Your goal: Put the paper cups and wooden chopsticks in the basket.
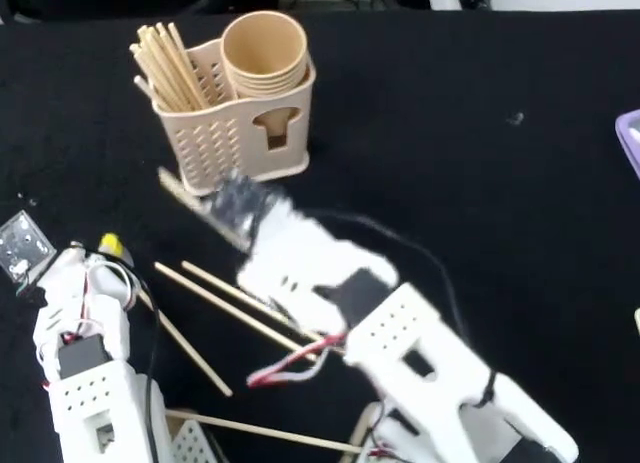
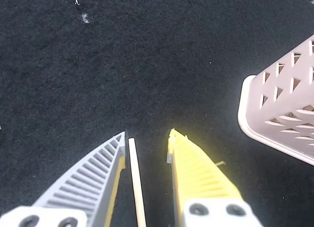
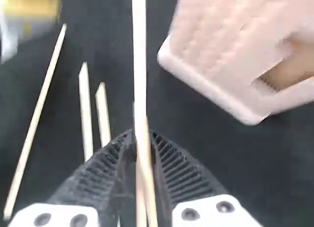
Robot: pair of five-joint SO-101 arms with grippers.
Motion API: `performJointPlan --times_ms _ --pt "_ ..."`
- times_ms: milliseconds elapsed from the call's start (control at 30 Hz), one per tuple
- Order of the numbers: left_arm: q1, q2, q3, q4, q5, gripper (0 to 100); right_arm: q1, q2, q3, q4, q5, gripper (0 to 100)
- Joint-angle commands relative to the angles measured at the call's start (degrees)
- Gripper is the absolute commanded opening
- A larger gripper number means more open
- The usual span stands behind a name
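The right gripper point(image 3: 141, 136) is clamped on two wooden chopsticks point(image 3: 139, 65). Its black jaws press against the sticks, one of which runs straight out past the fingertips. Ahead of this gripper and off to one side stands the basket point(image 3: 221, 55) — near that stick's far end, though whether the two touch I cannot tell. Alongside the gripper, loose chopsticks point(image 3: 86, 109) lie flat on the black table point(image 1: 480, 183). From above, one compartment of the basket holds stacked paper cups point(image 1: 264, 48) and the other a bundle of chopsticks point(image 1: 168, 68) standing on end.

The left gripper point(image 2: 147, 136) is partly open, low over the table. A lone chopstick point(image 2: 136, 188) lies between its grey and yellow jaws, closer to the grey one — neither jaw presses it. A corner of the basket stands forward of this gripper, on the yellow jaw's side.
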Motion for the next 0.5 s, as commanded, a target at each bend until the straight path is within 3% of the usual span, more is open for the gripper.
performJointPlan --times_ms 0,167,400,467 --pt "-0.48 -0.18 -0.66 -1.05 -0.62 15 -1.14 -2.24 8.31 -5.71 0.7 1.1" --pt "-0.48 -0.18 -0.66 -0.97 -0.62 15 2.46 -2.24 20.09 -17.58 3.69 1.1" --pt "-0.48 -0.18 -0.57 -1.05 -0.62 15 6.42 -2.24 21.14 -17.49 6.33 1.5" --pt "-0.48 -0.18 -0.57 -1.05 -0.62 15 6.42 -2.24 21.49 -17.41 6.33 6.0"
